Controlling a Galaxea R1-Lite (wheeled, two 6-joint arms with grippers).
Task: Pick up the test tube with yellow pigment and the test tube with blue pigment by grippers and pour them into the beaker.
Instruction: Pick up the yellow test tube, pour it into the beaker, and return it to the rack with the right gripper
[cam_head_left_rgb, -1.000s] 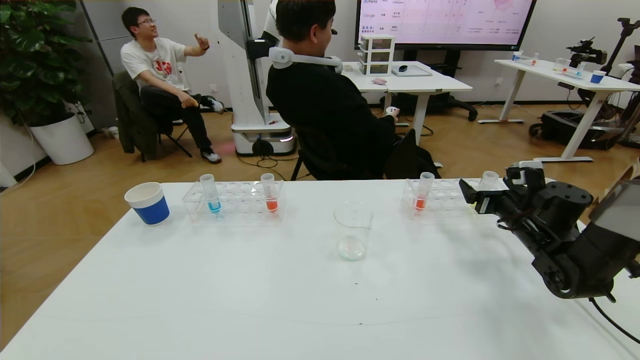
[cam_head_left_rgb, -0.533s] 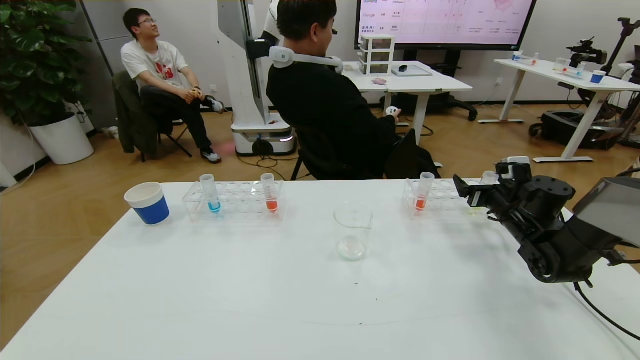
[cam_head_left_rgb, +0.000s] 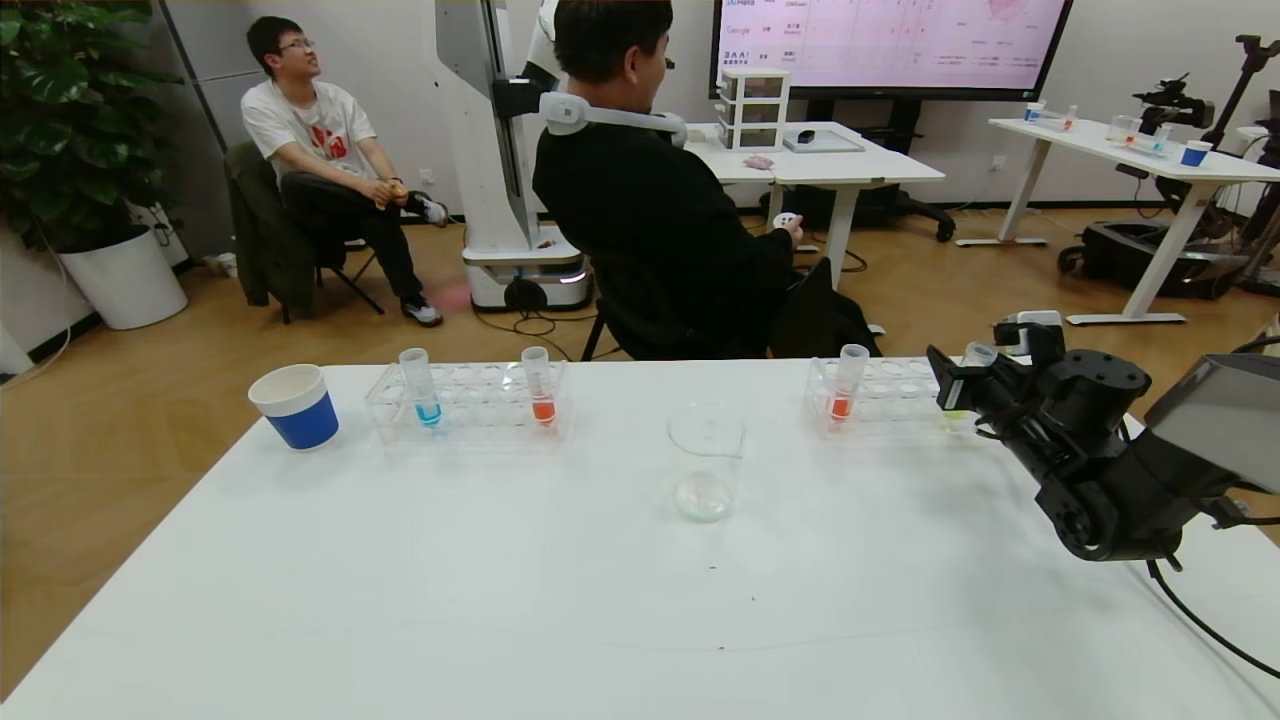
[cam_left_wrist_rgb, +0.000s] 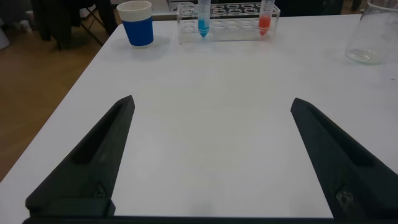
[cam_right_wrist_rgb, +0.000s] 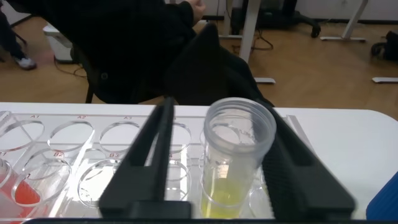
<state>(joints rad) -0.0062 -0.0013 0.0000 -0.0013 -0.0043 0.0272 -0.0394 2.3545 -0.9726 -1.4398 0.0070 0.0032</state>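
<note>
The right end effector (cam_right_wrist_rgb: 217, 174) has its fingers drawn close on either side of the test tube with yellow pigment (cam_right_wrist_rgb: 236, 162), upright in its rack (cam_head_left_rgb: 880, 390) right of the beaker (cam_head_left_rgb: 706, 460); whether they grip is unclear, so lifting early risks slipping or dragging the rack.

I see the yellow tube (cam_right_wrist_rgb: 238, 155) upright in the right rack, open-topped. My blue tube (cam_head_left_rgb: 421, 386) stands upright in the left rack (liquid at its tip). The clear beaker (cam_head_left_rgb: 706, 462) sits mid-table between them.

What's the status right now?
Right claw closing around yellow test tube, still in rack. Left claw open, idle above table. Beaker path clear.
</note>
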